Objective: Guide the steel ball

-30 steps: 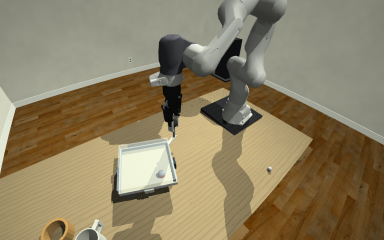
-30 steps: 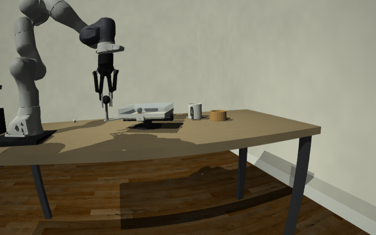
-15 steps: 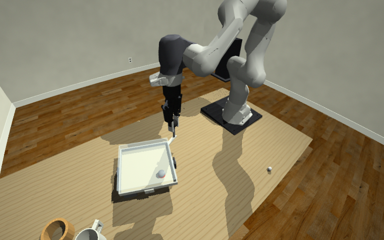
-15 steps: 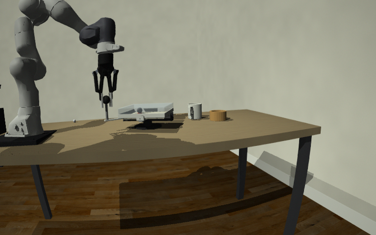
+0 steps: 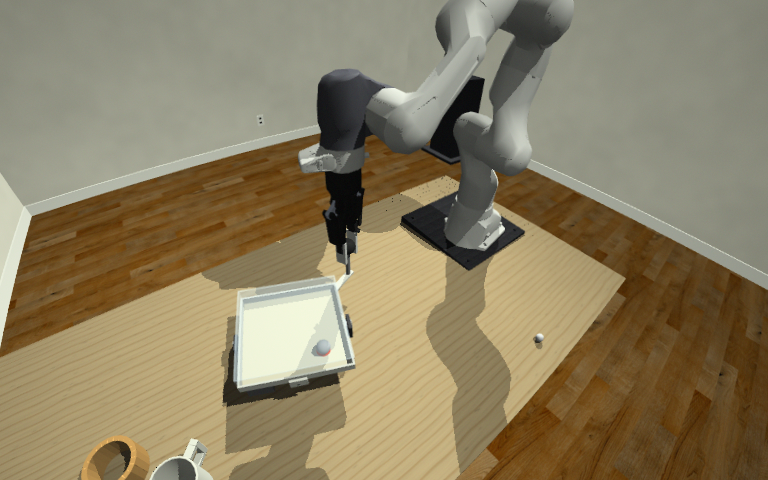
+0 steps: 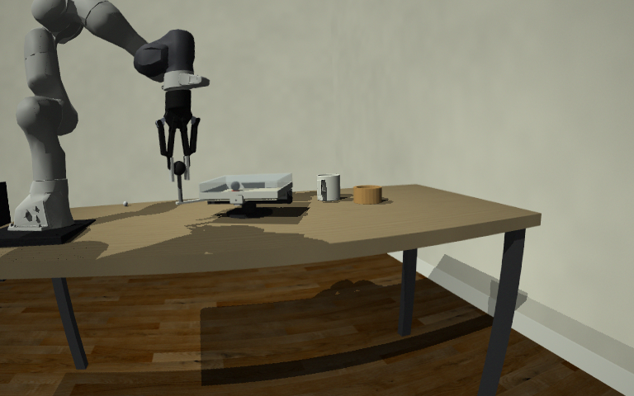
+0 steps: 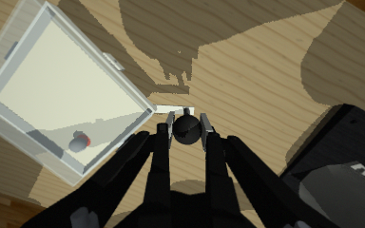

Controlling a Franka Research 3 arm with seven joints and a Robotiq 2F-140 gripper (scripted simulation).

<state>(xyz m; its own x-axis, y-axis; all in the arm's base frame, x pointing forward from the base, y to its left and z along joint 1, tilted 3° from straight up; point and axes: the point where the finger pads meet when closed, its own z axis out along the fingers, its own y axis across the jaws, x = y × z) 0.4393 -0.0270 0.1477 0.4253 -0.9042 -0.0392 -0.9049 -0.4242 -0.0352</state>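
Observation:
The square cream plate (image 5: 238, 339) (image 6: 262, 192) (image 7: 97, 56) with a clear lid sits on a dark pivot stand in the middle of the table and looks close to level. The steel ball (image 5: 322, 346) (image 6: 234, 186) (image 7: 76, 143) rests near the plate's corner, partly over the red printed spot (image 5: 325, 352) (image 7: 85, 139). A thin handle rod (image 5: 347, 263) (image 6: 179, 189) rises from an arm at the plate's corner and ends in a black knob (image 6: 179, 167) (image 7: 186, 129). My gripper (image 5: 346, 249) (image 6: 179, 173) (image 7: 186, 120) points straight down and is shut on that knob.
A small white ball (image 5: 538, 337) (image 6: 125, 203) lies loose near the table edge, far from the plate. A white mug (image 5: 180, 466) (image 6: 328, 186) and a wooden ring (image 5: 116, 457) (image 6: 367, 194) stand beyond the plate's far side. The robot base (image 5: 461, 232) (image 6: 41, 223) is behind the gripper.

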